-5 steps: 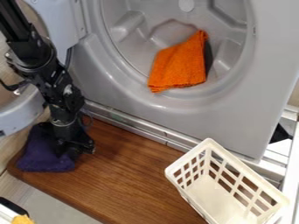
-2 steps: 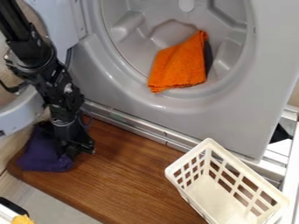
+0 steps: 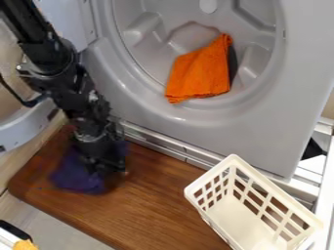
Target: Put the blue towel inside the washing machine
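In the camera view, your gripper [image 3: 108, 168] holds the blue towel [image 3: 77, 175] over the left part of the wooden board [image 3: 153, 210], outside the washing machine [image 3: 166, 110]. An orange cloth [image 3: 202, 71] lies in the machine's opening, on the far side; you have a white basket [image 3: 279, 191] near right.

1 brown wooden board [image 3: 156, 205] carries 1 off-white openwork basket [image 3: 238, 219].
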Action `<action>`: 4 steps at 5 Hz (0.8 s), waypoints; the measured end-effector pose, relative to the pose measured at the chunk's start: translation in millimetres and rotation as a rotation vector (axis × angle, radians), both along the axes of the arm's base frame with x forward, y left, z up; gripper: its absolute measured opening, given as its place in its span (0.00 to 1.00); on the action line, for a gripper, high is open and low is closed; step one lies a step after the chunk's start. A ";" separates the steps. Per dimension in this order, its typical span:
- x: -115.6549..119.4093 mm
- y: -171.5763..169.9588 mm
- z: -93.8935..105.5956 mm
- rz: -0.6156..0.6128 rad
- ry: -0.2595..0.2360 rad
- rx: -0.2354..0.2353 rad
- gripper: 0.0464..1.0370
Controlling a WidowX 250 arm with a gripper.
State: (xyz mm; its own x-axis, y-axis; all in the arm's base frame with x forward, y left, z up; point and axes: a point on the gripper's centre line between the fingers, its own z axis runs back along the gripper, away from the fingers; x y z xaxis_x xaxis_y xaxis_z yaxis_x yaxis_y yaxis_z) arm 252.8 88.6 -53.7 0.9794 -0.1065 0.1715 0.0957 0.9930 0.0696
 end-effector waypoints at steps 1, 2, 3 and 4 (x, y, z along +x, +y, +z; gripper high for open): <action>11.9 -20.7 25.6 -0.088 -0.096 -0.040 0.20; 20.6 -35.0 55.8 -0.141 -0.215 -0.075 0.18; 27.1 -49.5 78.3 -0.206 -0.295 -0.125 0.14; 35.4 -59.5 94.2 -0.259 -0.359 -0.161 0.14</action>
